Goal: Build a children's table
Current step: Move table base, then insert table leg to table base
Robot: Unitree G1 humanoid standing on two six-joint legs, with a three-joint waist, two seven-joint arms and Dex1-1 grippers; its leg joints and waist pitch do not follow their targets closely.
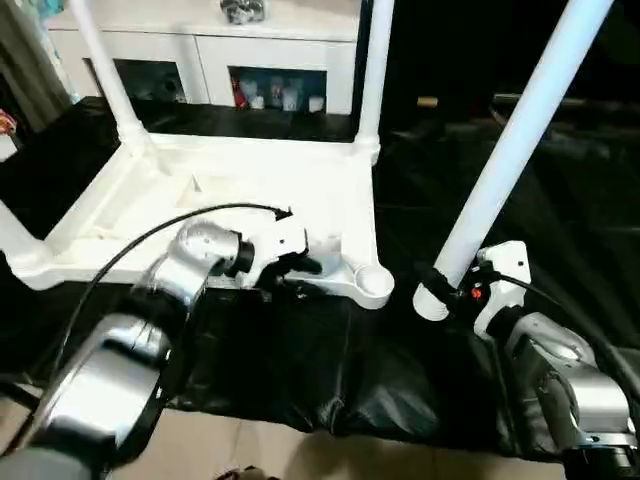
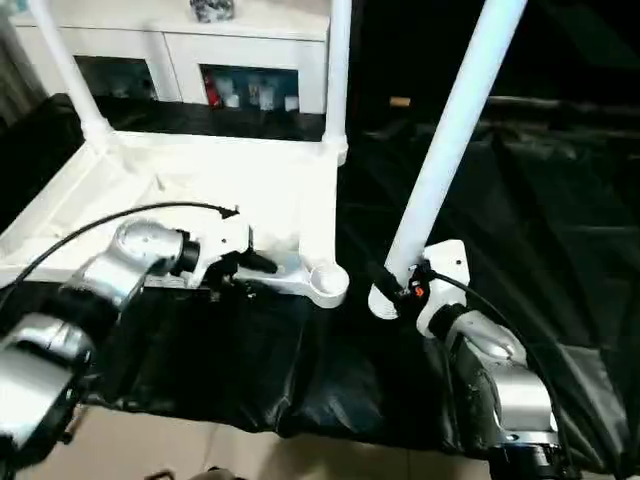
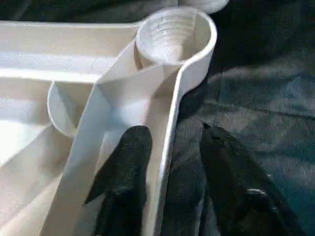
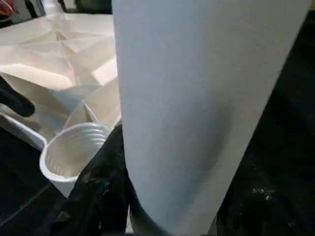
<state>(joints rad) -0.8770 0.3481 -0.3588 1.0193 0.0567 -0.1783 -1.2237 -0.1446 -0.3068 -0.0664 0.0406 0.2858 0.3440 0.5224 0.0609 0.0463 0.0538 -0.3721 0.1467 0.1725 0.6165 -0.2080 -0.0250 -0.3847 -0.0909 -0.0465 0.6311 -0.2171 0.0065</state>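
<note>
- White plastic is the table top (image 1: 250,190); it lies upside down on a black cloth (image 1: 330,370), with its ribbed underside facing up.
- Three legs already stand in its corner sockets: two at the far corners (image 1: 110,75) (image 1: 372,70) and one at my near left corner (image 1: 15,240).
- The near right corner socket (image 1: 372,283) is open, and I see thread rings inside it in my left wrist view (image 3: 172,32).
- Right of this corner the black cloth is free up to my right arm. Behind the top stands a white cabinet (image 1: 250,45) with glass doors.
- My left gripper (image 1: 290,272) sits at the near edge of the top, just beside the open socket. Its two fingers (image 3: 125,162) stand partly apart, one on the inner side of the edge wall and the other on the outer side over the cloth. I cannot tell if they press the wall.
- My right gripper (image 1: 445,285) is closed around the thick lower end of the fourth leg (image 1: 510,150). The leg is tilted; its upper part leans away to the right. Its lower end hangs near the open socket but is apart from it.
</note>
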